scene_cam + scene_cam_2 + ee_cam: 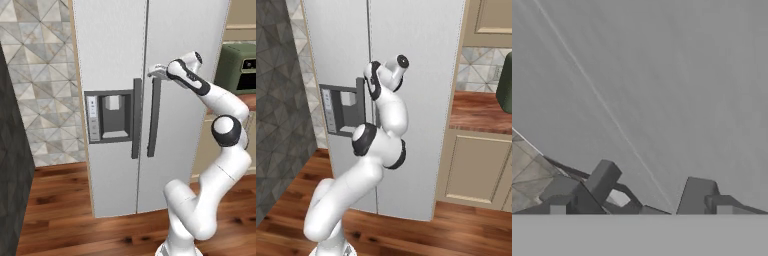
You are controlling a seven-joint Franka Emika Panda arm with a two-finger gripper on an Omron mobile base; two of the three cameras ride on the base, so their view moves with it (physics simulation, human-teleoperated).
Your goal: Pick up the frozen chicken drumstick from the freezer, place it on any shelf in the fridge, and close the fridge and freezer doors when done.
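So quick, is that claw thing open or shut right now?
Gripper: open, holding nothing, up against the closed fridge and freezer doors.

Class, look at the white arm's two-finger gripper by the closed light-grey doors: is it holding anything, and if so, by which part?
Nothing is held. The two-finger gripper is open, its dark fingertips apart before the light-grey fridge and freezer doors.

We saw wood floor (60, 210) carrying the grey fridge/freezer unit (120, 165), doors shut, standing far centre. Robot base (180, 247) sat on floor, near right. Counter cabinet (476, 165) stood right of unit.
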